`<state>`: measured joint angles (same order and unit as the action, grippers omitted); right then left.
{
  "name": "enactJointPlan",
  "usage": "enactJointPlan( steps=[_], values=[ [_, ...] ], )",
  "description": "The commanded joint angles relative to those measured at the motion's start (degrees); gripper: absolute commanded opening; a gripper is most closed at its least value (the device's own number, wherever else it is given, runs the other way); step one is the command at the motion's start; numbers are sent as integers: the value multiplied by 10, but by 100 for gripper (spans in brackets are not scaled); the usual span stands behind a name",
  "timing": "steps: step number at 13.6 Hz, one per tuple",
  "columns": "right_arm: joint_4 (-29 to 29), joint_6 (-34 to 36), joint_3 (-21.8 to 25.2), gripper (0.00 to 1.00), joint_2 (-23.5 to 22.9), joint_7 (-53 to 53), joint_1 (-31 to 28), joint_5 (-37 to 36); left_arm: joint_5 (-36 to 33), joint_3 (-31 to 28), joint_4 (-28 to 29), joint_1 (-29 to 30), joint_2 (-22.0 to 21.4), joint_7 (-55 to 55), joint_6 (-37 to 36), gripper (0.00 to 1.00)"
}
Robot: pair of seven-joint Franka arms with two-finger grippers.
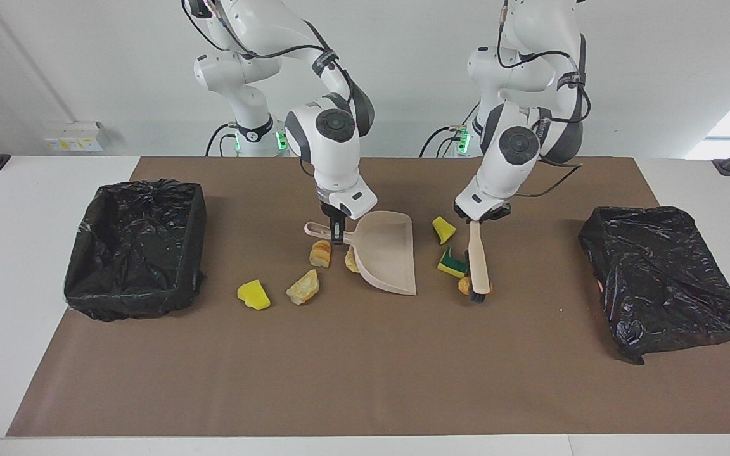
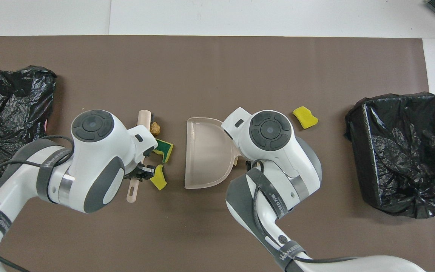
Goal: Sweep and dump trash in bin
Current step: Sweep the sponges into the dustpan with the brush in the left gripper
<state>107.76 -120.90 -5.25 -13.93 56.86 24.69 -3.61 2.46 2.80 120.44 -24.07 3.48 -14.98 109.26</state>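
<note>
My right gripper (image 1: 338,233) is clamped shut on the handle of the dustpan (image 1: 388,254), whose pan rests on the brown mat (image 1: 365,367) in the middle of the table with its wide mouth turned toward the left arm's end. My left gripper (image 1: 480,220) is closed tight on the handle of the brush (image 1: 479,258), which points away from me with its bristle end down on the mat, just beside the dustpan's mouth. A plain yellow sponge chunk (image 1: 443,229) lies next to the brush handle, nearest to me of the pieces there. A little farther out, a green-backed sponge chunk (image 1: 452,263) touches the brush on its dustpan side, and a tan bread-like lump (image 1: 464,285) sits against the bristle tip. On the other side of the dustpan, toward the right arm's end, an orange-striped bread piece (image 1: 320,253) lies close under the handle, and another tan piece (image 1: 350,259) is tucked against the pan's back wall. Farther from me sit a pale bread lump (image 1: 303,287) and a yellow sponge chunk (image 1: 253,294), side by side but apart. A bin lined with a black bag (image 1: 134,247) stands at the right arm's end of the mat, and a rumpled black bag (image 1: 663,278) covers something at the left arm's end.
</note>
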Motion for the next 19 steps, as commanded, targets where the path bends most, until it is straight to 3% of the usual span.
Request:
enactJointPlan(
  steps=[1, 6, 8, 12, 15, 17, 19],
  values=[
    [17, -10, -3, 0, 2, 0, 1, 8, 32, -7, 18, -45, -22, -19, -12, 0],
    [19, -9, -3, 0, 4, -1, 1, 8, 85, -5, 6, -84, -30, -8, -39, 0],
    [20, -10, -3, 0, 4, -1, 1, 8, 92, -7, 4, -79, -58, 36, -57, 0],
    [21, -10, -3, 0, 5, -1, 1, 8, 113, -13, 1, -3, -126, 82, -141, 0],
    [24, -12, -3, 0, 5, 1, 1, 8, 113, -16, 66, 45, -177, 23, -199, 0],
    [25, -13, -3, 0, 5, 0, 1, 8, 113, -16, 129, 48, -217, -52, -153, 0],
    [32, -19, -3, 0, 5, 0, 3, 8, 113, -11, 181, 35, -223, -162, -97, 0]
  ],
)
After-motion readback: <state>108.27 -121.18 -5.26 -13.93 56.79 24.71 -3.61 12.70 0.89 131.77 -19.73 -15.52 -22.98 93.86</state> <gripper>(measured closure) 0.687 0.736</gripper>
